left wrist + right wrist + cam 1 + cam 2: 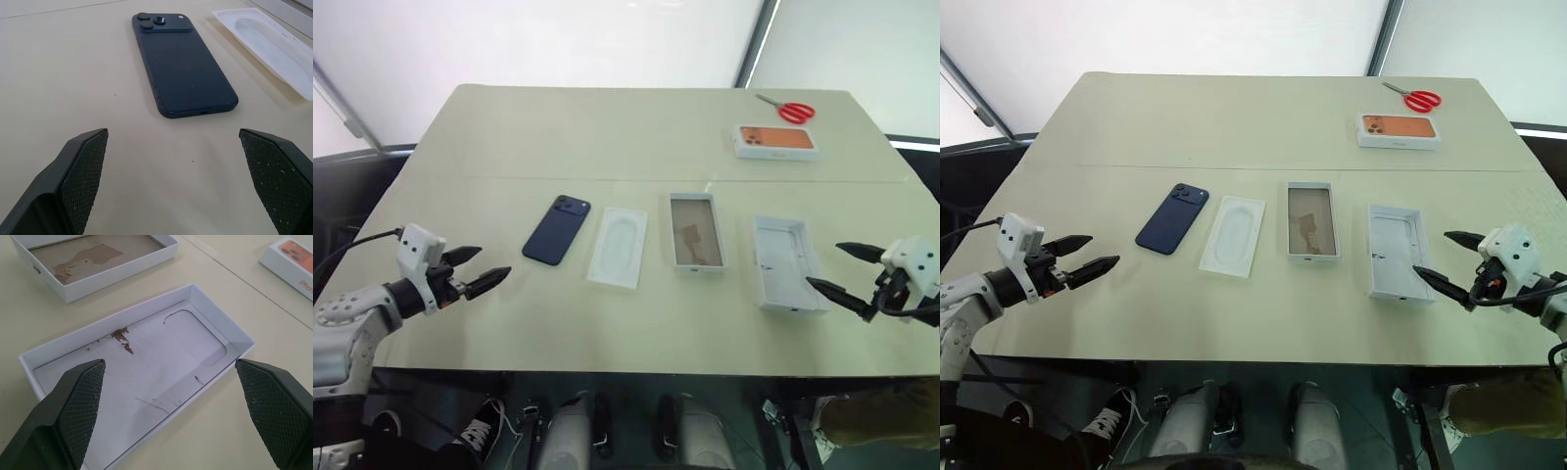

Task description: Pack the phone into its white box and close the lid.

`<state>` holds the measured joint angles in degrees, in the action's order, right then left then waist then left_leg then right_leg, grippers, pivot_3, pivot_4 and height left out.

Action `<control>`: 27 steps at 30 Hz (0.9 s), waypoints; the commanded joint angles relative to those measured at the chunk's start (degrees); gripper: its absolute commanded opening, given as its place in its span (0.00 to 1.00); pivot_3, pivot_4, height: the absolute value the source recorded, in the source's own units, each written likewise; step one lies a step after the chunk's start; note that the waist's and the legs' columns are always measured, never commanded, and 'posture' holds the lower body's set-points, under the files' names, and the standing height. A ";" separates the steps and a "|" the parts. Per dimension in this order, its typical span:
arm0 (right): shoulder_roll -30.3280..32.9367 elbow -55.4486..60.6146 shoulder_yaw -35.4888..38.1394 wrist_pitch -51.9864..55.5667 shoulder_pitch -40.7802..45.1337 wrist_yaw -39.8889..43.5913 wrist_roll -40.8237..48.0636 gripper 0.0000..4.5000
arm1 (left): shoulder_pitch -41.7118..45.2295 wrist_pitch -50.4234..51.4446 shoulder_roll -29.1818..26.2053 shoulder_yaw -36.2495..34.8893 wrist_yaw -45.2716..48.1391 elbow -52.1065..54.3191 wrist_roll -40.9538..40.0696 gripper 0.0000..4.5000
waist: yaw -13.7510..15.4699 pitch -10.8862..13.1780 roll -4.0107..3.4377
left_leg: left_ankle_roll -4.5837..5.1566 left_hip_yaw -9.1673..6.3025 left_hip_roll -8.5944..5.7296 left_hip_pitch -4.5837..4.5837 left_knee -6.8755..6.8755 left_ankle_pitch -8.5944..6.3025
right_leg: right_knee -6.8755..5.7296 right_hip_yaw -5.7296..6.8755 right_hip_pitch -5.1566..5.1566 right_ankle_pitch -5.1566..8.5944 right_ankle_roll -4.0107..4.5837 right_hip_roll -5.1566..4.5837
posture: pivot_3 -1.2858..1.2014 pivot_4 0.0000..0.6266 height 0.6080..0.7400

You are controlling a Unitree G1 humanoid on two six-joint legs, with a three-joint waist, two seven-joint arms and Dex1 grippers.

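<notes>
Left gripper spread, aimed at phone; right gripper spread beside lid.

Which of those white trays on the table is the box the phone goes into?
On the beige table, four things lie in a row. The white box is third from the left, after the phone and the insert. Its brownish bottom sets it apart.

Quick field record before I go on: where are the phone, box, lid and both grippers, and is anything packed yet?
phone: flat on the table, camera side up, left of the insert
insert: between phone and white box
white box: open, nothing in it
lid: underside up, right of the box
left gripper: open, near the phone, holding nothing
right gripper: open, by the lid
packed: not yet
</notes>
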<state>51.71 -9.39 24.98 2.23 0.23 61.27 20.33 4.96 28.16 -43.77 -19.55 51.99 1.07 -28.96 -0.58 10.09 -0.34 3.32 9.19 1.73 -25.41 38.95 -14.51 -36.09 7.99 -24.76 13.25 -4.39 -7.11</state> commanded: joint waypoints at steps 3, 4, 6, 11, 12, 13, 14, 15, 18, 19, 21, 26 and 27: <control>1.15 -0.63 0.86 -1.44 1.28 -0.37 -0.21 0.99 | 0.47 -1.28 -0.79 -2.29 -0.40 1.64 -0.65 1.00 | -0.02 0.00 0.00 | 0.00 0.00 0.00 0.00 0.00 0.00 | 0.00 0.00 0.00 0.00 0.00 -0.01 | 0.52 0.24 0.98; 1.15 -0.69 0.68 -1.49 1.44 -0.39 -0.30 0.99 | 0.76 -0.94 -0.66 -2.13 -0.59 1.71 -0.82 1.00 | -0.01 0.00 0.00 | 0.00 0.00 -0.01 0.00 0.00 0.00 | 0.00 0.00 0.00 0.00 0.00 -0.01 | 0.52 0.24 0.98; 0.96 -0.88 0.39 -1.35 1.99 -0.47 -0.24 0.99 | 1.24 -0.42 -0.48 -1.69 -0.86 1.94 -0.96 1.00 | -0.01 0.00 0.00 | 0.00 0.00 0.00 0.00 -0.01 0.00 | 0.00 0.00 -0.01 0.00 0.00 -0.01 | 0.52 0.24 0.98; 0.29 -0.44 -0.32 -1.07 2.82 -1.06 -0.47 0.99 | 1.78 -0.37 -0.40 -1.13 -1.07 2.01 -0.87 1.00 | -0.01 0.00 0.00 | 0.00 0.00 0.00 0.00 -0.01 0.00 | 0.00 0.00 -0.02 0.00 0.00 -0.01 | 0.52 0.24 0.98; 0.22 -0.21 -0.54 -1.13 2.83 -1.15 -0.59 0.99 | 1.88 -0.36 -0.36 -0.98 -1.14 2.05 -0.80 1.00 | 0.02 0.00 0.00 | 0.00 0.00 0.00 0.00 -0.01 0.00 | 0.00 0.00 -0.02 0.00 0.01 -0.01 | 0.52 0.24 0.98; 0.20 -0.09 -0.71 -1.20 2.83 -1.23 -0.67 0.99 | 1.95 -0.36 -0.33 -0.88 -1.17 2.09 -0.74 1.00 | 0.01 0.00 0.00 | 0.00 0.00 -0.01 0.00 -0.01 0.00 | 0.00 0.00 -0.01 0.00 0.01 -0.02 | 0.52 0.24 0.98; 0.14 0.04 -0.88 -1.11 2.96 -1.39 -0.60 0.99 | 2.07 -0.20 -0.26 -0.70 -1.17 2.24 -0.80 1.00 | 0.00 0.00 -0.01 | 0.00 0.00 -0.01 0.00 -0.01 0.00 | 0.00 0.00 -0.01 0.00 0.01 -0.02 | 0.52 0.24 0.98; 0.11 0.12 -0.99 -1.03 3.06 -1.50 -0.52 0.99 | 2.15 -0.07 -0.21 -0.58 -1.17 2.35 -0.86 1.00 | -0.01 0.00 -0.01 | 0.00 0.00 -0.02 -0.01 -0.01 0.00 | 0.00 0.00 -0.02 0.00 0.01 -0.03 | 0.52 0.24 0.98; 0.07 0.44 -1.67 -0.95 3.32 -1.56 -0.50 0.99 | 2.69 0.86 0.10 -0.13 -1.54 2.98 -1.34 1.00 | -0.02 0.00 -0.01 | 0.00 0.00 -0.02 -0.01 -0.02 0.00 | 0.00 0.00 -0.01 0.00 0.01 -0.03 | 0.52 0.24 0.98; 0.08 0.55 -1.90 -0.97 3.38 -1.49 -0.52 0.99 | 2.84 1.12 0.16 0.02 -1.62 3.15 -1.48 1.00 | -0.01 0.00 -0.01 | 0.00 0.00 -0.02 -0.01 -0.02 0.00 | 0.00 0.00 -0.01 0.00 0.01 -0.03 | 0.52 0.24 0.98; 0.05 0.55 -2.28 -0.86 3.93 -1.70 -0.55 0.99 | 3.22 2.20 0.34 0.35 -1.92 3.70 -1.95 1.00 | -0.03 0.00 -0.01 | 0.00 0.00 -0.02 -0.01 -0.02 0.00 | 0.00 0.00 -0.01 0.00 0.01 -0.03 | 0.52 0.24 0.98; -0.09 2.10 -5.11 -0.56 5.75 -1.70 -0.91 0.99 | 5.08 8.02 2.17 2.55 -4.33 6.96 -4.11 1.00 | 0.04 0.01 -0.01 | 0.00 0.00 -0.02 -0.01 -0.02 0.00 | -0.01 0.00 0.18 0.00 0.00 -0.02 | 0.52 0.24 0.98; -0.31 2.91 -5.97 -0.10 6.46 -1.87 -0.89 0.99 | 5.41 9.35 2.70 3.36 -4.39 7.86 -4.87 1.00 | 0.01 0.01 -0.01 | 0.00 0.00 -0.03 0.00 -0.01 0.01 | -0.01 0.00 0.22 0.00 0.00 -0.02 | 0.52 0.24 0.98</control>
<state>51.58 -9.17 19.07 2.16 5.44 59.81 19.14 9.49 35.82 -41.35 -16.82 48.02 5.91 -32.09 -0.57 10.10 -0.35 3.32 9.19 1.70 -25.42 38.93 -14.51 -36.10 7.99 -24.53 13.24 -4.40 -7.13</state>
